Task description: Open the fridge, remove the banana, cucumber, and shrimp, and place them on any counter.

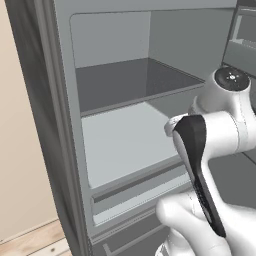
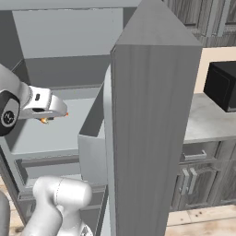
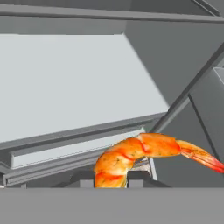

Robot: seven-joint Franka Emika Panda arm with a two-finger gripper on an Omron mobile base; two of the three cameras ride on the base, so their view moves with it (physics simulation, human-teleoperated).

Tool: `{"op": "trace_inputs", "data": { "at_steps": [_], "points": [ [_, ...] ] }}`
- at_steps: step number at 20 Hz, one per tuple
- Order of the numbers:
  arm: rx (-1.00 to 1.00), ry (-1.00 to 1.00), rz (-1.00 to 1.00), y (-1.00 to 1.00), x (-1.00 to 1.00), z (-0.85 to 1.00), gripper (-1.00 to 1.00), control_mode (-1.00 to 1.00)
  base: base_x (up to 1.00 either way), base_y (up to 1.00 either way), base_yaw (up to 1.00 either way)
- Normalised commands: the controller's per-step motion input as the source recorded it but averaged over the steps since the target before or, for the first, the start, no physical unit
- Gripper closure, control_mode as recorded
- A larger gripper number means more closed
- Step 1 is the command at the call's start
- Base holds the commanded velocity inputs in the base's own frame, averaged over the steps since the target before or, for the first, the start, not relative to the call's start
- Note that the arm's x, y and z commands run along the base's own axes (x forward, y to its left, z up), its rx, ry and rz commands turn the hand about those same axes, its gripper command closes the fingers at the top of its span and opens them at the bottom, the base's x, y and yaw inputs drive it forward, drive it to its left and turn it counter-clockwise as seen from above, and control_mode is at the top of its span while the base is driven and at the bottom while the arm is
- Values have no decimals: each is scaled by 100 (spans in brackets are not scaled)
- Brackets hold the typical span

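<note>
The fridge [image 1: 55, 125] stands open, its pale shelves [image 1: 120, 140] bare. My gripper [image 3: 110, 179] is shut on the shrimp [image 3: 140, 151], a bright orange curl whose tail points right in the hand view. From the right base view the hand [image 2: 44, 106] hovers in front of the middle shelf, and the shrimp [image 2: 44, 120] peeks out beneath it. In the hand view a fridge shelf [image 3: 65, 87] and its front lip lie just beyond the fingertips [image 3: 83, 177]. The banana and cucumber are out of view.
The open fridge door [image 2: 152, 138] stands edge-on right of the arm. Beyond it runs a stone-topped counter [image 2: 203, 122] over dark cabinet doors, with a black microwave [image 2: 223, 85] on it. A beige wall [image 1: 20, 150] flanks the fridge's left side.
</note>
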Motion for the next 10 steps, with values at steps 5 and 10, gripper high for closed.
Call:
{"op": "trace_inputs", "data": {
  "at_steps": [5, 10],
  "points": [
    [2, -4, 0, 0, -5, 0, 100, -100, 0, 0, 0],
    [0, 0, 0, 0, 0, 0, 100, 100, -59, 0, -1]
  ]
}}
